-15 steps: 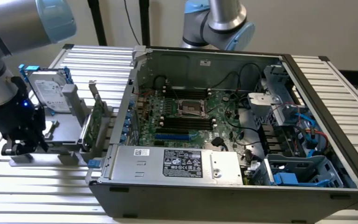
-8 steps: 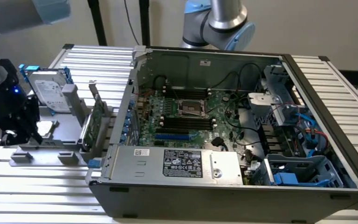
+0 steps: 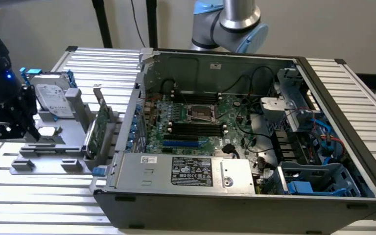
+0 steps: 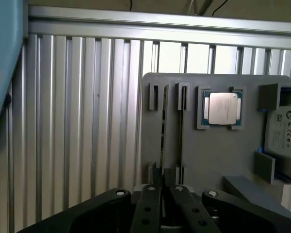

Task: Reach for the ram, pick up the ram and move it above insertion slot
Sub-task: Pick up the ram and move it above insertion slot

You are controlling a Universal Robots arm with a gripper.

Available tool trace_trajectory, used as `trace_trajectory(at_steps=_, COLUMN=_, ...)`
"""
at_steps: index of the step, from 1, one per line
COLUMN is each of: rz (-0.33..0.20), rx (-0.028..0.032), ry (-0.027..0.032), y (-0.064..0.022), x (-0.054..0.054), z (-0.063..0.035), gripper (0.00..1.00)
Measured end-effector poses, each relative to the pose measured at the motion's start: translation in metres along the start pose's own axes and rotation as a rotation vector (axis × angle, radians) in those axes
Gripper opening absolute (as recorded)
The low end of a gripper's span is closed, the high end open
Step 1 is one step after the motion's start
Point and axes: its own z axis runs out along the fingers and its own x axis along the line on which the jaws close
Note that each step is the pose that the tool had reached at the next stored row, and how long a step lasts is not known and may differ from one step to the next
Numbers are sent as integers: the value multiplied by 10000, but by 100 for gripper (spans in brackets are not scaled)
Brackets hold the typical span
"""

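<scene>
— Where does the ram [image 4: 163, 128] lie from the gripper [image 4: 166, 188]?

— Right by its fingertips. In the wrist view it is on edge at the grey holder [image 4: 218, 160], showing as a thin dark strip. Its long axis runs directly away from the fingers [image 4: 148, 208], in line with the gap between them.

— And the fingers?

— Narrow, with a slim gap between them. They hang above the grey holder, at the near end of the ram. I cannot tell whether they touch it.

— The insertion slot [image 3: 195, 126]?

— Well apart from the gripper. It is one of the black parallel slots inside the open computer case [image 3: 344, 161], towards the exterior view's right. The holder sits on the slatted bench [image 3: 44, 200] at the exterior view's left.
</scene>
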Motion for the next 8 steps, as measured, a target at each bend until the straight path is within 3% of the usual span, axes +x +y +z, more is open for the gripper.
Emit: trace_trajectory(at_steps=8, rz=-28, rx=-1, ry=1, y=-114, x=-61, z=-353, gripper=14)
